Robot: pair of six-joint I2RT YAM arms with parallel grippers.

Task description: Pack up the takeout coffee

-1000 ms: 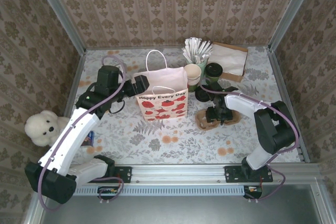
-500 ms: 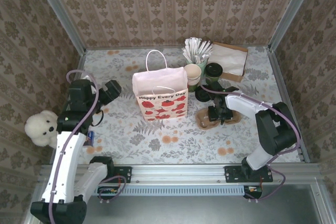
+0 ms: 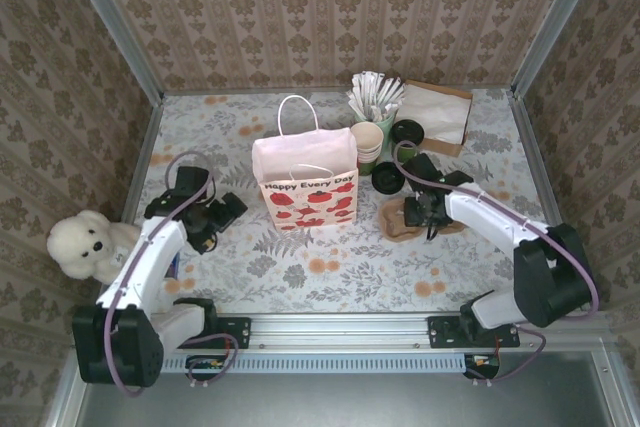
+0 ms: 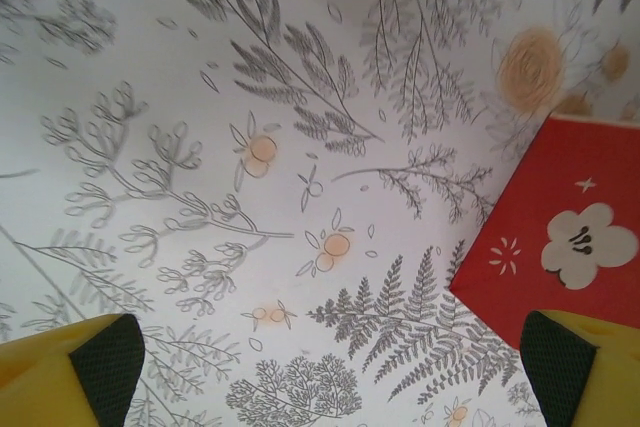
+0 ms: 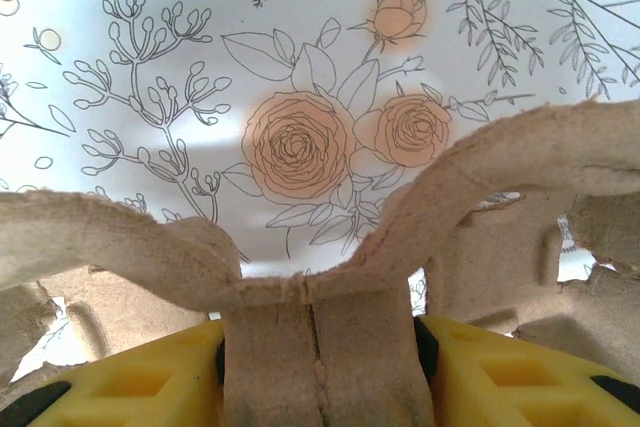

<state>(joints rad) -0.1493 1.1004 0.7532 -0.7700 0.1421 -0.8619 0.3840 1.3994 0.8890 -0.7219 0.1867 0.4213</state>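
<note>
The takeout coffee [image 3: 407, 134], a green cup with a black lid, stands at the back right beside a stack of lidless green cups [image 3: 367, 144]. A loose black lid [image 3: 387, 177] lies in front of them. My right gripper [image 3: 421, 210] is shut on the middle ridge of a brown cardboard cup carrier [image 3: 402, 221]; in the right wrist view the carrier [image 5: 320, 287] sits pinched between the yellow fingers [image 5: 150, 387]. My left gripper [image 3: 232, 209] is open and empty, left of the paper bag [image 3: 305, 182]. Its fingertips [image 4: 110, 357] frame bare tablecloth.
Stirrers [image 3: 375, 95] and a brown napkin pack [image 3: 440, 112] sit at the back right. A white teddy bear [image 3: 85, 244] rests at the left edge. A red printed surface with a white flower [image 4: 570, 237] shows at the right of the left wrist view.
The left arm has pulled back from the bag's left side toward the near left. The right arm has swung a little with the carrier still in its grip.
</note>
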